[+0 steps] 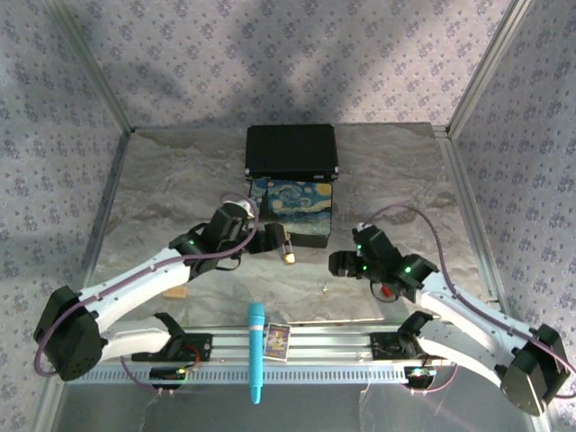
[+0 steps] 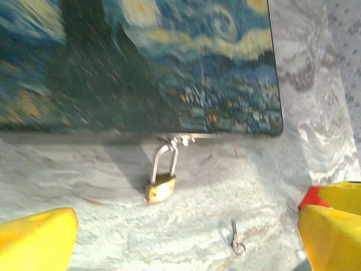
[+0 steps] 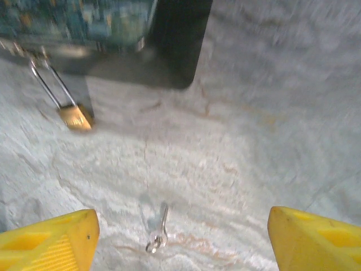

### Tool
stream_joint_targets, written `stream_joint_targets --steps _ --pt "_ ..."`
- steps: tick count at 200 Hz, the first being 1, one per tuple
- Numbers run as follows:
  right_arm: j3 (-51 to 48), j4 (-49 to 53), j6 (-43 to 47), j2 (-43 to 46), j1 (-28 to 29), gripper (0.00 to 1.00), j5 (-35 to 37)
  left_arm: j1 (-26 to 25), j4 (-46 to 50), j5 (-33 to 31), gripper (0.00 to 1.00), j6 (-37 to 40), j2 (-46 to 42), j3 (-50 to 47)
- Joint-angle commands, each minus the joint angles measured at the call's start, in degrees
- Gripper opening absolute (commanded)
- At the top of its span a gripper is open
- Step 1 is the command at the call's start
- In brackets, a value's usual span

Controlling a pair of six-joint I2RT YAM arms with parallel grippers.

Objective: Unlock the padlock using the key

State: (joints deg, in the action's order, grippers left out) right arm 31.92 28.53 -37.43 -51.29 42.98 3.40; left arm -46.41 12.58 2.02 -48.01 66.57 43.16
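Note:
The small brass padlock [image 2: 160, 188] hangs by its silver shackle from the hasp of the painted box [image 2: 169, 62] and rests on the table. It also shows in the top view as the padlock [image 1: 289, 255] and in the right wrist view as the padlock [image 3: 74, 117]. The thin silvery key [image 3: 159, 234] lies flat on the marbled table, to the padlock's right. My right gripper [image 3: 180, 244] is open and still above the table, not yet at the key. My left gripper [image 2: 186, 248] is open above and to the left of the padlock, with the key [image 2: 237, 240] near its right finger.
The box's lid is shut, and a black case lies behind it. A teal pen [image 1: 256, 351] and a small card [image 1: 278, 342] lie on the front rail. A tan block [image 1: 177, 292] sits by the left arm and a red piece [image 1: 387, 291] by the right arm.

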Motion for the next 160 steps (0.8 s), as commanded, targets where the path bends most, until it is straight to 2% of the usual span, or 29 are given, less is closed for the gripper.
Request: stream_joint_targets --steps 1,38,73,104,160 --pt "-1.7 -0.1 -8.4 -2.2 6.1 0.77 6.4 -4.0 1.1 -3.7 1.0 -3.5 1.3 1.4" --pt "-1.3 -5.6 -14.1 -10.3 14.4 0.67 9.6 -6.0 -0.8 -4.4 1.0 -6.4 1.5 -0.6" --pt "1.1 -6.8 -17.6 -17.7 18.5 0.57 11.6 -6.9 1.2 -5.0 1.0 -4.7 1.8 0.5" --pt "2.8 -5.2 -19.0 -22.1 20.2 0.53 13.2 -7.4 1.8 -5.6 1.0 -4.6 2.1 0.8" --pt "2.8 -6.4 -19.9 -25.4 21.1 0.39 12.2 -7.8 2.1 -6.1 1.0 -5.0 3.5 1.1"
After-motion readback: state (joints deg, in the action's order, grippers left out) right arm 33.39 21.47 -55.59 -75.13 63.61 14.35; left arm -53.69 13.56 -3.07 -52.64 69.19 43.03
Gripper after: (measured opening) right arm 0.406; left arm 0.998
